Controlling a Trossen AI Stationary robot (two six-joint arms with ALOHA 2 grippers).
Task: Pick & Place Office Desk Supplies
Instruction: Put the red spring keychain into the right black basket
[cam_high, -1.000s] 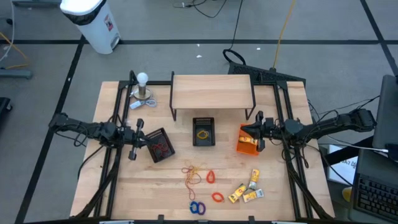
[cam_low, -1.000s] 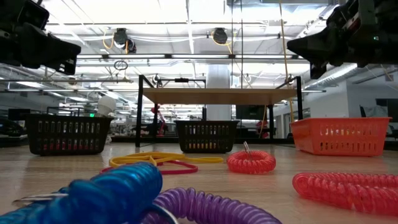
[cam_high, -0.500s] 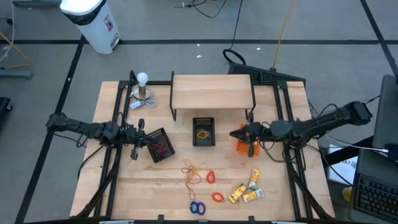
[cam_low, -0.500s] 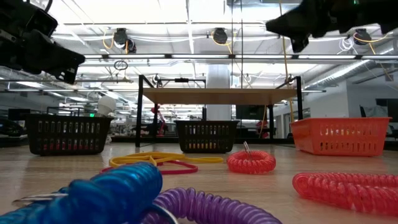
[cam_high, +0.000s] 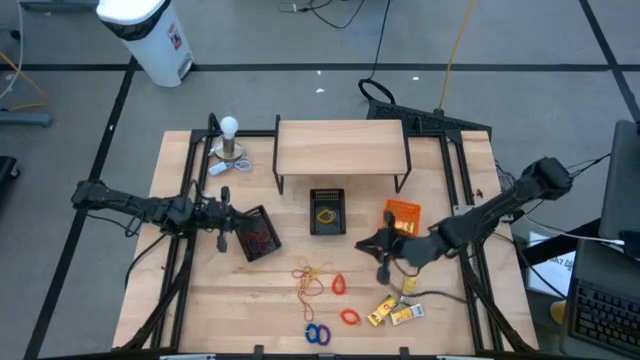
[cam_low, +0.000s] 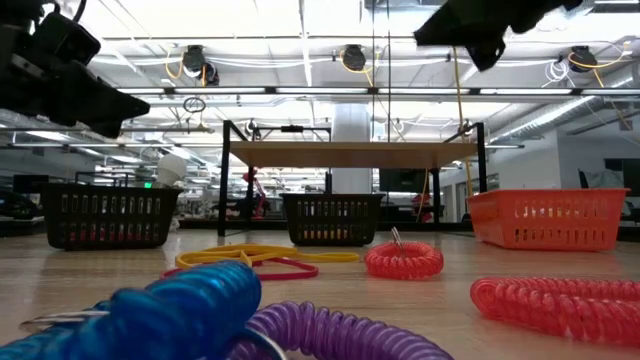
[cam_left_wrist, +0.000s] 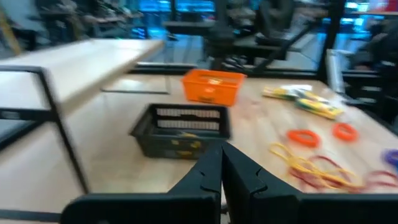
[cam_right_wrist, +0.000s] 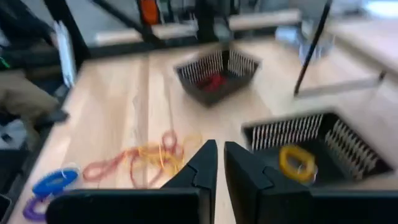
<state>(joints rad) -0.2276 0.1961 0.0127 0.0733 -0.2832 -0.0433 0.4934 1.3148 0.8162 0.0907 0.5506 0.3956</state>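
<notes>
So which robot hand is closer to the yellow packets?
The right hand. It hangs above the table just beyond the yellow packets, beside the orange bin. The left hand is far across the table, at the tilted black bin.

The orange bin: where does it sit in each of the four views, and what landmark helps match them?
High view: orange bin, right of the center mesh bin.
Low view: orange bin at far right; mesh bin center.
Left wrist view: orange bin beyond the mesh bin.
Right wrist view: not in it; the mesh bin shows.
Shared landmark: the center mesh bin.
</notes>
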